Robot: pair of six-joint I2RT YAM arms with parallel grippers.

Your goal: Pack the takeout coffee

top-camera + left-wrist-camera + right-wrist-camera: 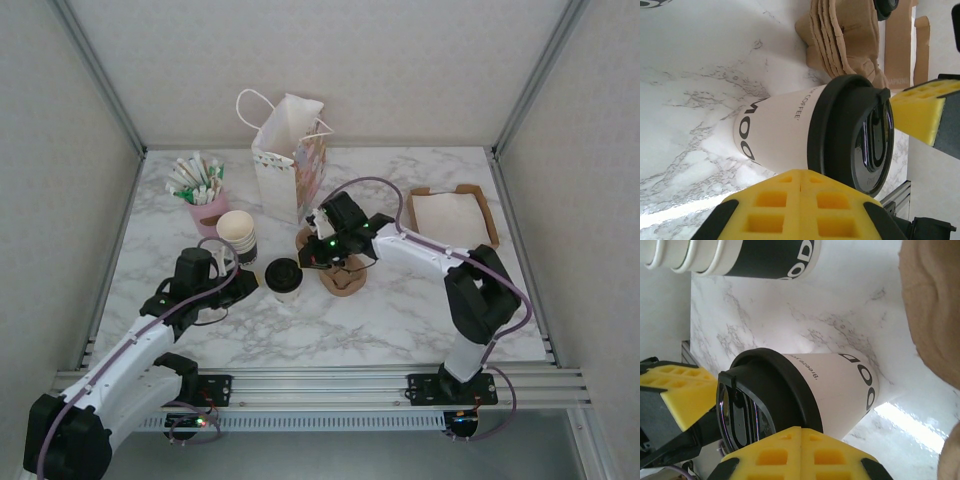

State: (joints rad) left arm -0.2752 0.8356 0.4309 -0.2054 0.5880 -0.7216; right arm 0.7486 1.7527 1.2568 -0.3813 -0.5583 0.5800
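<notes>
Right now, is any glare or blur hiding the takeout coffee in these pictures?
No. Top external: even light, takeout coffee small but clear. Left wrist: cup sharp, its black lid mirrors light. Right wrist: a glare patch on the marble table beside the cup, not over it.

My overhead camera looks down from behind me across the whole table (400, 312). Both wrist cameras sit close, facing the same takeout coffee (785, 132) from opposite sides.

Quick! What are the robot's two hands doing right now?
Left hand: closed, holding nothing, beside the white paper cup with the black plastic lid.
Right hand: closed, holding nothing.
</notes>
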